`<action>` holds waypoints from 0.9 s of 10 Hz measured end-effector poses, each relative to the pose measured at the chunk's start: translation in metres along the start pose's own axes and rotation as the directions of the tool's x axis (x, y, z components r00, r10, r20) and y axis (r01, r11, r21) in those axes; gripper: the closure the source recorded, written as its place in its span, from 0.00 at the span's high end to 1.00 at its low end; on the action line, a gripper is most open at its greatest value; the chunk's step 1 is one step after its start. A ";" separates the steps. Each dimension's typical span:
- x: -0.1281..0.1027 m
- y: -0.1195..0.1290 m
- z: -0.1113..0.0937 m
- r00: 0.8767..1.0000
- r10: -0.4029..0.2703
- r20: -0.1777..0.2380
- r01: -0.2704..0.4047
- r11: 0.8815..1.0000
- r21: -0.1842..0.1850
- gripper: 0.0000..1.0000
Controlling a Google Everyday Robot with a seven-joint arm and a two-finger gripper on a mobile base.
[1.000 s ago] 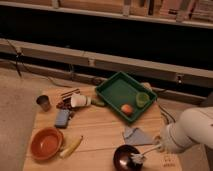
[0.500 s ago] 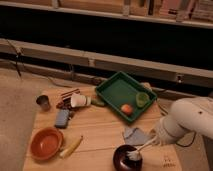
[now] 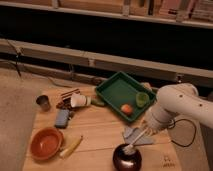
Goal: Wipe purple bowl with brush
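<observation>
The purple bowl (image 3: 126,158) stands at the front edge of the wooden table (image 3: 100,130), right of centre. My gripper (image 3: 147,128) is just above and to the right of it, at the end of the white arm (image 3: 180,106). It is shut on the brush (image 3: 136,140). The brush's pale handle slants down to the left and its white head rests at the bowl's upper rim, inside the bowl.
A grey cloth (image 3: 134,134) lies behind the bowl. A green tray (image 3: 117,89) holds an orange ball (image 3: 127,108) and a green cup (image 3: 142,99). An orange bowl (image 3: 46,143) and a yellow stick (image 3: 71,146) are at the front left. A metal cup (image 3: 43,102), a white cup (image 3: 79,100) and a blue-grey block (image 3: 62,118) are further back left.
The arm has swung up and to the left from the lower right. The brush came with it, and its head now reaches into the purple bowl.
</observation>
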 end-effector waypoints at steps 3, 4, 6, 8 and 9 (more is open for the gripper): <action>-0.023 -0.029 0.010 0.997 -0.074 0.009 0.074 0.997 -0.014 0.00; -0.034 -0.039 0.011 0.995 -0.104 0.010 0.104 0.995 -0.010 0.00; -0.055 -0.054 0.013 0.986 -0.165 0.014 0.165 0.986 -0.006 0.00; -0.078 -0.063 0.014 0.973 -0.231 0.009 0.231 0.973 -0.011 0.00; -0.094 -0.060 0.013 0.964 -0.266 0.002 0.266 0.964 -0.018 0.00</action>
